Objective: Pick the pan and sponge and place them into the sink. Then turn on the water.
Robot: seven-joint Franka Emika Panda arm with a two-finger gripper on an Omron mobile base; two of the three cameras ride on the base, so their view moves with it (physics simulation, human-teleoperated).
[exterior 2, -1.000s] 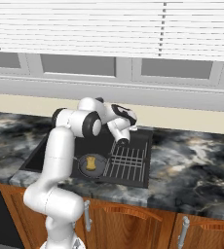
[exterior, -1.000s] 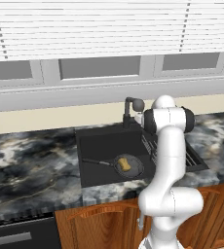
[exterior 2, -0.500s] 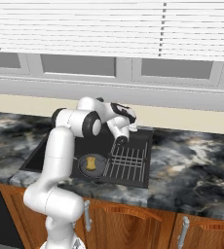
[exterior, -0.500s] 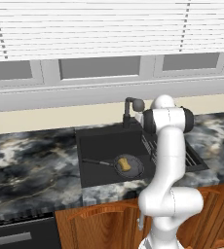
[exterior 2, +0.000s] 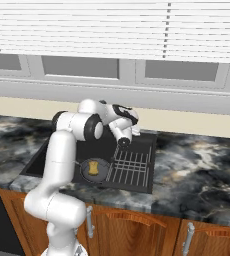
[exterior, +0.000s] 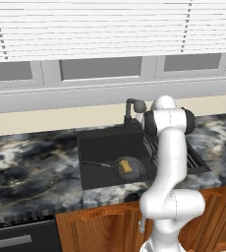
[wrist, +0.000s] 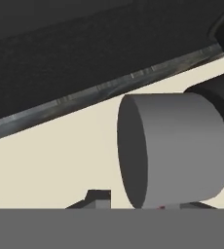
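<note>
Pan (exterior: pixel 129 168) with sponge (exterior: pixel 126 166) on it lies in sink (exterior: pixel 102 147), so I work the faucet (exterior: pixel 132 111) handle next; fingers (exterior 2: pixel 124 141) beside it, spread unclear.

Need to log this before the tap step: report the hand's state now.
Hand: at the faucet handle; open or shut cannot be told.

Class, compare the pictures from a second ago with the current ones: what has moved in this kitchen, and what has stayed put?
Only the arm has shifted slightly. The white arm's gripper stays at the black faucet, the yellow sponge still lies in the dark grey frying pan inside the black sink.
</note>
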